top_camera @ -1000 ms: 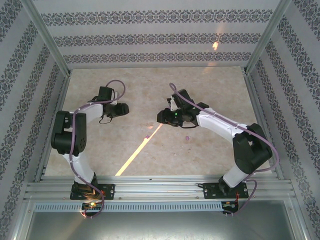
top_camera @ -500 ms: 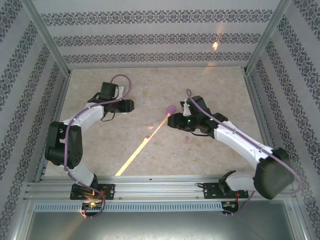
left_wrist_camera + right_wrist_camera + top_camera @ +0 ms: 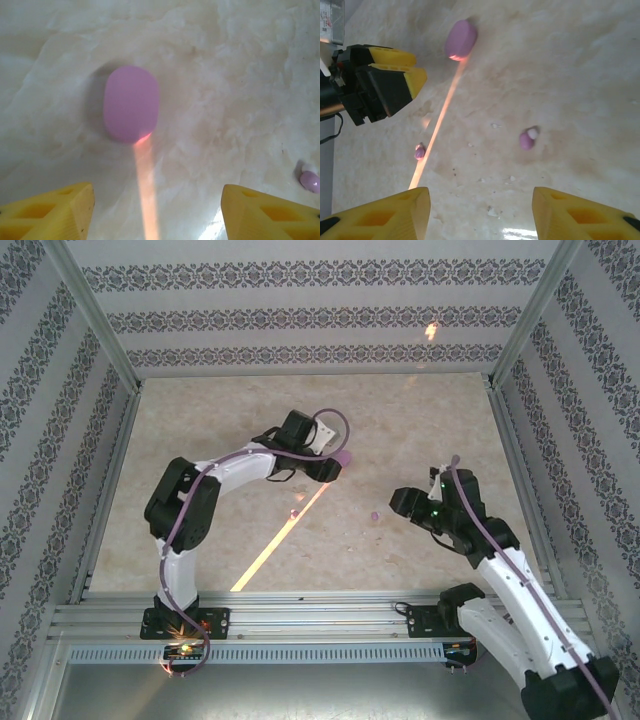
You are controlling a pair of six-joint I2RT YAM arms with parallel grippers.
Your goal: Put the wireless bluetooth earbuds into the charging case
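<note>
Right wrist: purple earbud (image 3: 526, 139), second earbud (image 3: 419, 151), purple case (image 3: 460, 39).

Light: bright, even.
Glare: orange streak (image 3: 280, 538) crosses the table (image 3: 420, 410); bright spot (image 3: 431, 331) on the wall (image 3: 300, 310).
Focus: purple case (image 3: 131, 104) soft-edged.

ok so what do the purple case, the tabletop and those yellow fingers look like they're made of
Purple case: likely moulded plastic, satin; even colour, rounded edges, no sharp glare.
Tabletop: glossy marble-look, cream with veins, mirroring a light streak; stone or laminate, can't tell.
Yellow fingers: matte, probably plastic, with moulded pockets.
</note>
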